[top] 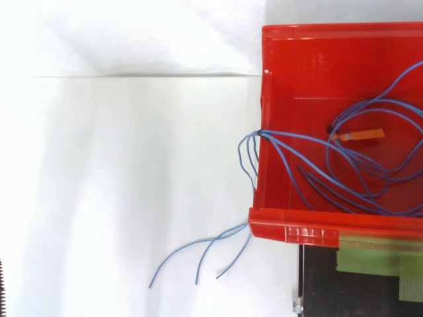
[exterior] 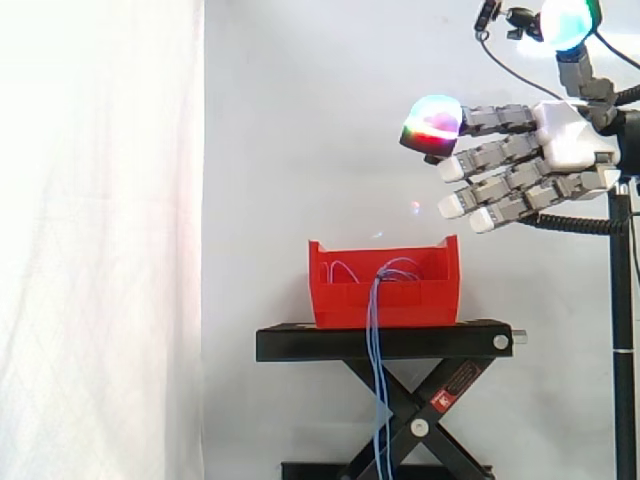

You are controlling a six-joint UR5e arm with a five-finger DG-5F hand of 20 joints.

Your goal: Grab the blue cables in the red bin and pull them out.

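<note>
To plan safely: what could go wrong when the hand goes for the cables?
The cables loop and cross inside the bin, so a pull might drag it off the stand. Strands hanging past the stand's legs could snag. The open hand may catch only some thin strands.

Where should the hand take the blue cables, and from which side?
Probably the loops of the blue cables inside the red bin, from above: the bin is open on top, its walls block the sides, and the open hand hangs higher up.

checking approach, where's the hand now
In the side view the hand hovers open at upper right, above and right of the red bin, not touching the blue cables.
</note>
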